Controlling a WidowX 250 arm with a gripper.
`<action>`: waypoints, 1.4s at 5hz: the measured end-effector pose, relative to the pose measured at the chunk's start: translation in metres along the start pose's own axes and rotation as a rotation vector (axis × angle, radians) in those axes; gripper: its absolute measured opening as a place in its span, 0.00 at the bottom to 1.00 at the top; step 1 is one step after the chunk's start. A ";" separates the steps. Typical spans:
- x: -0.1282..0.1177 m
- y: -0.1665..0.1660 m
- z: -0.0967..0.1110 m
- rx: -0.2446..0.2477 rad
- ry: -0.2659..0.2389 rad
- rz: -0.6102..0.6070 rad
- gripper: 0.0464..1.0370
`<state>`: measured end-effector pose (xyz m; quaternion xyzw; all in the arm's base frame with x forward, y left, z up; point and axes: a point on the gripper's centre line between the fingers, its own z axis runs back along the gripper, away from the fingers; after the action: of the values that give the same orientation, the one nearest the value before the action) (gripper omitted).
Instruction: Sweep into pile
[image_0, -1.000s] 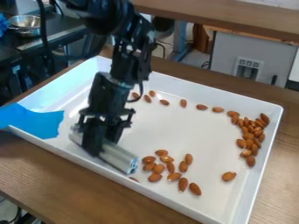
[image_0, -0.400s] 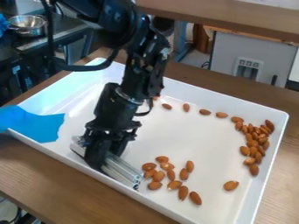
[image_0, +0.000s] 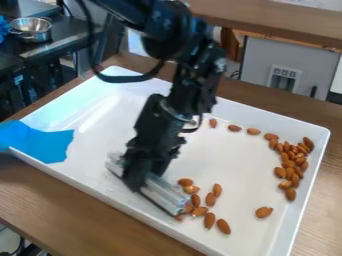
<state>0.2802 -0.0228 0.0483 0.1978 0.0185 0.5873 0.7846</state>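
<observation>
Note the blue sheet (image_0: 41, 142) over the left corner of the white tray (image_0: 100, 135): a sweep run too far that way could snag its loose-looking edge. The tray rests on the wooden worktop (image_0: 60, 205); if your bar presses hard against a wall, the tray may slide with the stroke.

The pincer (image_0: 137, 179) is narrowed around a silvery bar (image_0: 165, 195), gripping it toward its left part. The bar lies aslant near the front wall, its right end at the nearest almonds. Because you hold it off-centre, resistance at the long free end may twist it in the grip. If you lift that end, almonds can slip beneath and jam.

Right of the bar, the front group of almonds (image_0: 210, 199) is loosely spread. Your bar meets it end-on, so a straight push may split the group and drive some against the front wall. Square the bar's long side to them first.

Behind, the sparse row of almonds (image_0: 234, 128) along the far side calls for its own pass. The lone almond (image_0: 264, 212) could be missed by a short stroke. At the right wall, the main cluster (image_0: 288, 164) could scatter if you arrive too fast
</observation>
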 end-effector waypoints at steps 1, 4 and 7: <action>-0.017 -0.019 0.011 -0.045 -0.017 0.011 0.34; -0.034 -0.084 0.040 -0.059 0.049 0.149 0.34; -0.040 -0.112 0.061 -0.066 0.110 0.190 0.34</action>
<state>0.3865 -0.1033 0.0591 0.1399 0.0234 0.6693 0.7293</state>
